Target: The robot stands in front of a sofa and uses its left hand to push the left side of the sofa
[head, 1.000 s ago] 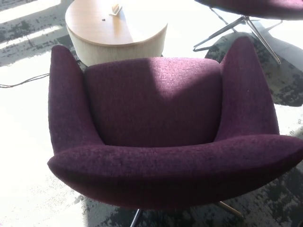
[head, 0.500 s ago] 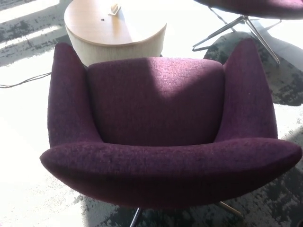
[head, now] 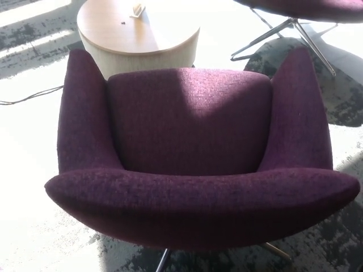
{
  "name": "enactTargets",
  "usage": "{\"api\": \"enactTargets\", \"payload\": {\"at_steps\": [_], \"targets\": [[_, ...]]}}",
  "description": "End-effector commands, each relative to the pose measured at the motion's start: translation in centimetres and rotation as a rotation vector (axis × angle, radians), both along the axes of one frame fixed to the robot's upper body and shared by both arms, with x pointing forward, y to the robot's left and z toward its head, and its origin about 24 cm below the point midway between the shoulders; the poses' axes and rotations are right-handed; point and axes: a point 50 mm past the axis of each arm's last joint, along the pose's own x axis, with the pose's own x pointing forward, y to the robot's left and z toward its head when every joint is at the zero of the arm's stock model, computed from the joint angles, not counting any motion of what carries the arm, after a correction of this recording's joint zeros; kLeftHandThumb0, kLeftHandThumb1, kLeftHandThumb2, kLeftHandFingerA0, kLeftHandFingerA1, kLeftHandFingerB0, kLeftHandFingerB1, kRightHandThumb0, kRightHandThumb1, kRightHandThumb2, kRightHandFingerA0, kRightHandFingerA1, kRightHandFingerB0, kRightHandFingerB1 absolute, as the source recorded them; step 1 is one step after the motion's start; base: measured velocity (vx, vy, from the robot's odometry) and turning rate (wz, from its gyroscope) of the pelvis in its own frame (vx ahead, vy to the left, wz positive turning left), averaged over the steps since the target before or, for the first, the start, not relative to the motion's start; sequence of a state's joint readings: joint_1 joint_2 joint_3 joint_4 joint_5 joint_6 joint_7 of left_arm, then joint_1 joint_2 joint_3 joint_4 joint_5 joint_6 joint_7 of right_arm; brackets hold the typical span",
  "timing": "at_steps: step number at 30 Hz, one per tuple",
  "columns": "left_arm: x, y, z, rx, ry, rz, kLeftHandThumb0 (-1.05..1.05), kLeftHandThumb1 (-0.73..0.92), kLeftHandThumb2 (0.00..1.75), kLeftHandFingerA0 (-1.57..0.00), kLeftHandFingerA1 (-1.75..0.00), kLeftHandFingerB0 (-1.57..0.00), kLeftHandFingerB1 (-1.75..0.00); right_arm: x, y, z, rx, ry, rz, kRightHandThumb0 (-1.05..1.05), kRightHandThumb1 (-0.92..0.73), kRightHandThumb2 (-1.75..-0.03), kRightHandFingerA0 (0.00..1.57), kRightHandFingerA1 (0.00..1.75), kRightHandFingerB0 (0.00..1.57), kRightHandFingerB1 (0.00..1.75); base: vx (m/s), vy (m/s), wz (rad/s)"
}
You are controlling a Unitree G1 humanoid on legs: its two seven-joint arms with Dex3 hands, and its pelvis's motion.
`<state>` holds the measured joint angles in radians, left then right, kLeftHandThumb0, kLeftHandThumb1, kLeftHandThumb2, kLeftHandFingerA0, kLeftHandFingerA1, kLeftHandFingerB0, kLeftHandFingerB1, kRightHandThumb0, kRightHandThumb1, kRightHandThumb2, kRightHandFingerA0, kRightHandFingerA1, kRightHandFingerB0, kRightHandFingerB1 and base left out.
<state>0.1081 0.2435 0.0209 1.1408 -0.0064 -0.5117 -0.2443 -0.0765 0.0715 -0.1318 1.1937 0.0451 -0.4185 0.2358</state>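
A purple fabric sofa chair (head: 190, 147) fills most of the head view, seen from behind and above. Its curved backrest (head: 198, 207) runs across the lower part, and its seat cushion (head: 190, 119) lies beyond it. The left armrest (head: 82, 113) rises at picture left and the right armrest (head: 298, 110) at picture right. Metal legs (head: 164, 259) show under the backrest. Neither of my hands appears in the picture.
A round wooden side table (head: 133, 34) stands just beyond the chair at upper left with a small object (head: 137, 9) on it. Another purple chair with metal legs (head: 295, 25) is at upper right. A cable (head: 28, 97) lies on the patterned floor at left.
The chair has swivelled a little: the left end of its backrest has swung further to picture left and slightly upward, and the seat and armrests have shifted slightly rightward. The table stays put.
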Motion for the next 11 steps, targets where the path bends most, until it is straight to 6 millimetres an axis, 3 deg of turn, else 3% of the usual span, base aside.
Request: {"api": "enactTargets", "payload": {"at_steps": [1, 7, 11], "targets": [[0.4, 0.4, 0.5, 0.101, -0.038, -0.077, -0.72, 0.92, 0.70, -0.32, -0.38, -0.21, -0.31, -0.3, -0.9, -0.1, -0.010, 0.015, -0.036, -0.63, -0.63, -0.60, 0.83, 0.48, 0.71, 0.43, 0.00, 0.000, 0.00], [1.3, 0.1, 0.4, 0.124, -0.032, -0.106, -0.71, 0.92, 0.70, -0.34, -0.37, -0.23, -0.31, -0.2, -1.4, 0.0, 0.009, 0.007, -0.068, -0.63, -0.63, -0.60, 0.82, 0.48, 0.70, 0.44, 0.00, 0.000, 0.00], [0.5, -0.4, 0.1, 0.125, -0.016, -0.121, -0.70, 0.91, 0.69, -0.35, -0.38, -0.25, -0.32, -1.2, -1.8, -0.3, -0.007, 0.022, -0.069, -0.62, -0.64, -0.60, 0.82, 0.48, 0.71, 0.44, 0.00, 0.000, 0.00]]}}
